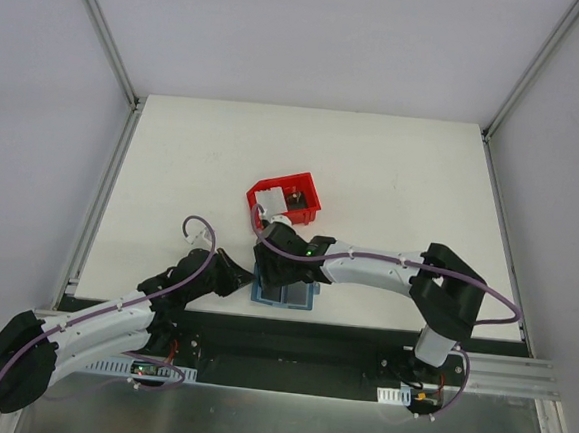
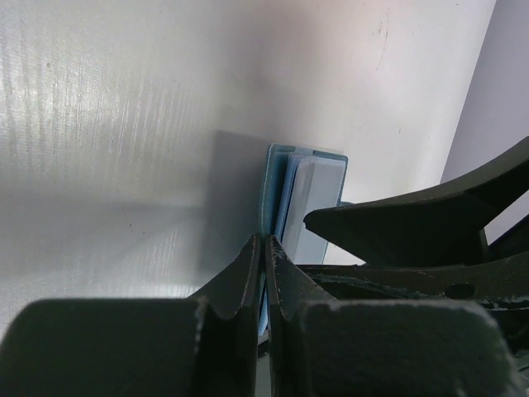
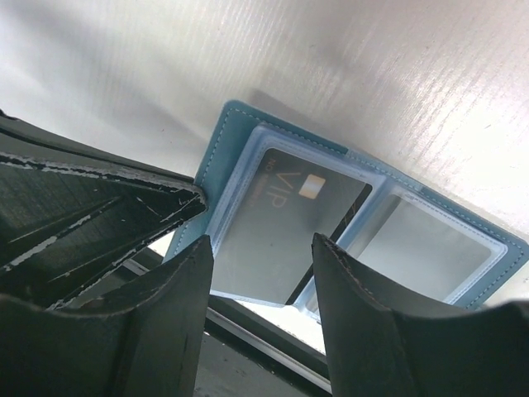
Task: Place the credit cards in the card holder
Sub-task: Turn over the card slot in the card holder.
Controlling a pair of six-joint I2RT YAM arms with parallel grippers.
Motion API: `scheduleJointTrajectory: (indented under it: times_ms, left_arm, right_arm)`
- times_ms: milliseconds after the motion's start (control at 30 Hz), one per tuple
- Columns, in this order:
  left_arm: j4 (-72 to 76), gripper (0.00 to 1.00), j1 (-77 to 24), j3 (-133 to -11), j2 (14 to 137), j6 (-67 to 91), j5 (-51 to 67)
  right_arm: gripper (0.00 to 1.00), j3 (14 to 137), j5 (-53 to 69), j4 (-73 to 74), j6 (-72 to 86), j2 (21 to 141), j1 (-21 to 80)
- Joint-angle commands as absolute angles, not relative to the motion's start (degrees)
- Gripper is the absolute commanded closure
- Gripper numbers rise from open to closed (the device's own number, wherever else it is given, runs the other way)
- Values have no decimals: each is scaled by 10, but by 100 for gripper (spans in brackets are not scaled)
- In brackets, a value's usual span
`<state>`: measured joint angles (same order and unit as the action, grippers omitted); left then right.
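The teal card holder (image 1: 284, 294) lies spread open at the table's near edge. A dark grey credit card (image 3: 277, 227) marked VIP sits slightly skewed in its left clear pocket. The right pocket (image 3: 426, 248) looks pale grey, and I cannot tell what it holds. My left gripper (image 2: 265, 248) is shut on the card holder's (image 2: 307, 192) thin left edge. Just above the dark card, my right gripper (image 3: 260, 260) hovers open with nothing between its fingers. It shows over the holder (image 3: 216, 141) as the right gripper (image 1: 274, 263) in the top view, with the left gripper (image 1: 240, 279) beside it.
A red plastic bin (image 1: 308, 206) stands just behind the holder with a pale flat piece (image 1: 269, 198) in it. The right arm (image 1: 375, 271) crosses in from the right. The table's front edge and the metal rail (image 1: 361, 330) run just below the holder.
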<state>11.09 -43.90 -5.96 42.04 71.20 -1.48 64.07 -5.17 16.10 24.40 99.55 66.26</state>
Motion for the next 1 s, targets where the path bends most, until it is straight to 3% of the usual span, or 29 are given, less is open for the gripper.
scheduleJointTrajectory:
  times_ms: [0,667,967]
  left_arm:
    - [119,100,-441,-71,414,716,-9]
    - [116,100,-441,-63,406,715,-14]
    - [115,100,-442,-63,407,714,-14]
  right_arm:
    - [46,666,-46,162,242,1008,666]
    - [50,696,-108,247,227,1008,680]
    - [48,693,-91,211,234,983,680]
